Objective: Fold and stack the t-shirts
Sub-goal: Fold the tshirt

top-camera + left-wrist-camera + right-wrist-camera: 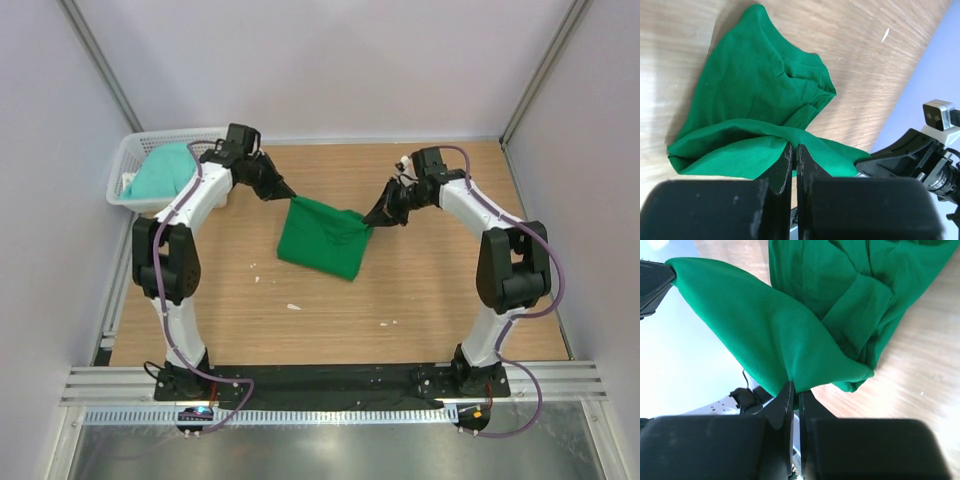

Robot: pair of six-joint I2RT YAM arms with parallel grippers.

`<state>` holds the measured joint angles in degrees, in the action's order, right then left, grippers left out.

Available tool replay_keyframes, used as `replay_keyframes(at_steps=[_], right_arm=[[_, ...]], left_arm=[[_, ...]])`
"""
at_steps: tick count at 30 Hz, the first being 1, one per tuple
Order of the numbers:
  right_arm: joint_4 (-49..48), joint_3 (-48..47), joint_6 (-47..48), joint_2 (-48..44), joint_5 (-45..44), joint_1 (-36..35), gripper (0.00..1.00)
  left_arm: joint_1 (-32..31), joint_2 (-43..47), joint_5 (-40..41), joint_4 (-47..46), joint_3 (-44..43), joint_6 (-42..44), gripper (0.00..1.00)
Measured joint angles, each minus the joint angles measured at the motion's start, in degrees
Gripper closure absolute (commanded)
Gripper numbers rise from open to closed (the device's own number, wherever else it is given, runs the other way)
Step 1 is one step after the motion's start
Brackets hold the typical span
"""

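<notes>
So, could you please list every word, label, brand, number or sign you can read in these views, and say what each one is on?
None can be read. The green t-shirt, the mint-teal t-shirt and the white basket are plain, and the left arm and right arm show no legible marking in any view.

Bright, even light; left gripper (794, 148) slightly out-of-focus.
</notes>
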<state>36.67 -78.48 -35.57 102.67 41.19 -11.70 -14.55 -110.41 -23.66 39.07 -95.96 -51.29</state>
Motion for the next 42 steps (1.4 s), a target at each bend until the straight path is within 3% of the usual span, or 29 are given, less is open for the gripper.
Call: replay_keyframes(at_steps=[8,12,13,14,15,20,25,28,32,35,42], right_arm=[[-13.4,-0.5,-2.3,10.0,0.3,3.8,0.77],[-20.5,-2.1,-1.9,18.1,-2.9,7.2,0.54],[-19.9,-4.2,-1.4,20.4,-3.8,8.0,0.49],[-19.5,-6.9,-1.2,22.6,-3.6,8.7,0.34],[-19.2,-9.1,-0.9,23.8,-3.5,9.4,0.33],[-17.1,-13.4,4.1,21.6,-7.9,10.5,0.38],[-14.6,-10.9,6.8,15.1,-10.0,8.9,0.44],[-14.4,-10.1,7.5,12.0,-10.5,6.6,0.51],[-15.5,-10.1,7.5,11.4,-10.5,2.4,0.7],[-17.0,-10.1,6.0,12.6,-9.4,-0.1,0.84],[-22.6,-7.9,2.2,16.3,-6.3,-0.5,0.92]], left_arm=[[0.1,-15.0,-1.3,-1.7,-14.2,2.6,0.94],[0.1,-27.6,0.4,-1.6,-28.9,6.6,0.82],[0.1,-30.2,1.3,-2.1,-32.5,7.3,0.69],[0.3,-32.2,1.9,-2.8,-35.3,8.4,0.64],[0.5,-32.7,2.4,-3.3,-35.9,8.8,0.61],[1.6,-28.2,4.5,-5.1,-30.3,11.4,0.54],[1.9,-17.0,4.1,-6.6,-19.1,12.8,0.58],[1.2,-10.1,1.8,-8.2,-12.8,13.2,0.64],[-2.1,-3.1,-1.2,-13.5,-1.3,13.9,0.68],[-4.9,-2.9,-3.1,-16.7,4.9,13.1,0.75],[-9.9,-6.1,-6.6,-20.9,8.3,10.7,0.78]])
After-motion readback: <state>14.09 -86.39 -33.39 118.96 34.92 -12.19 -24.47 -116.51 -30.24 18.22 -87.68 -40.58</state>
